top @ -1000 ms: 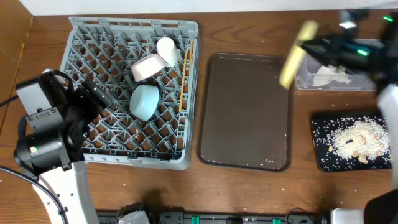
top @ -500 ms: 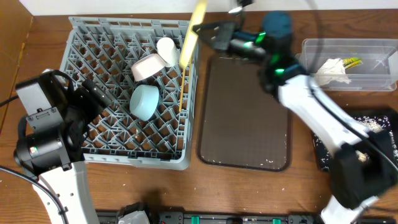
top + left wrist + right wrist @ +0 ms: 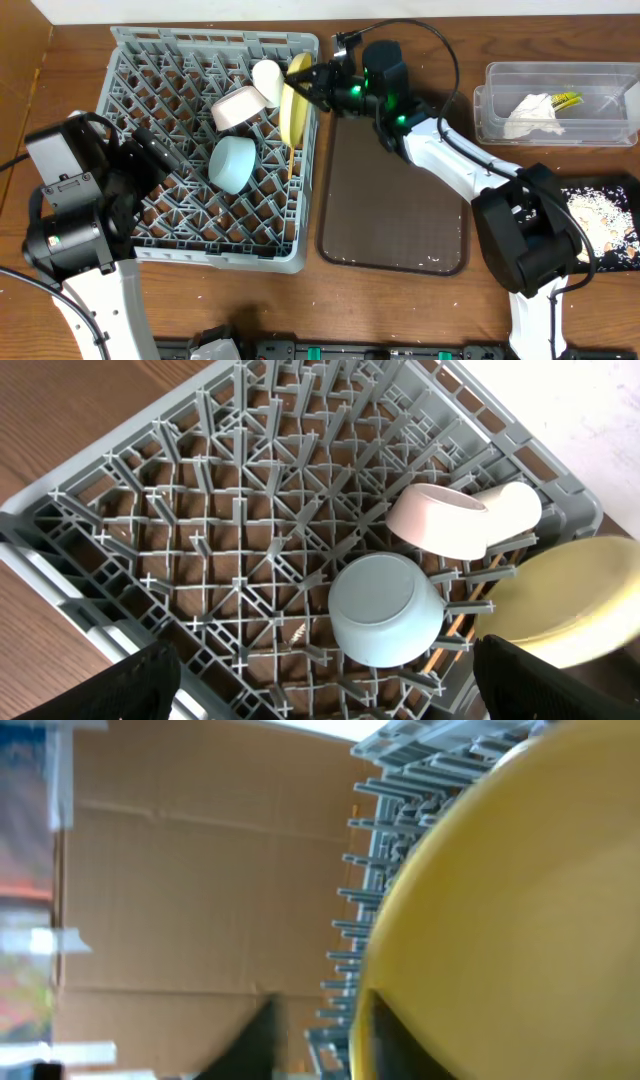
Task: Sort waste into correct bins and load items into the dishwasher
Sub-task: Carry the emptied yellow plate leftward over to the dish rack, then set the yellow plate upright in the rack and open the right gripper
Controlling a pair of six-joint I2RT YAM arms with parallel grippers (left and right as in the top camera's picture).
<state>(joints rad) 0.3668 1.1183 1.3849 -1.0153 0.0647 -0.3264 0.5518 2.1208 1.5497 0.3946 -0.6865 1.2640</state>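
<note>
Yellow plate (image 3: 292, 112) is being held on edge, clamped in the right gripper (image 3: 318, 82), brought across from near the clear tub (image 3: 600, 75) to the right side of the dish rack (image 3: 150, 60), beside the cream cup (image 3: 267, 78); slotting is likely next. The left gripper (image 3: 325, 685) is being held apart, empty.

No readable text, labels, brands, numbers or signs anywhere in the overhead or either wrist view.
</note>
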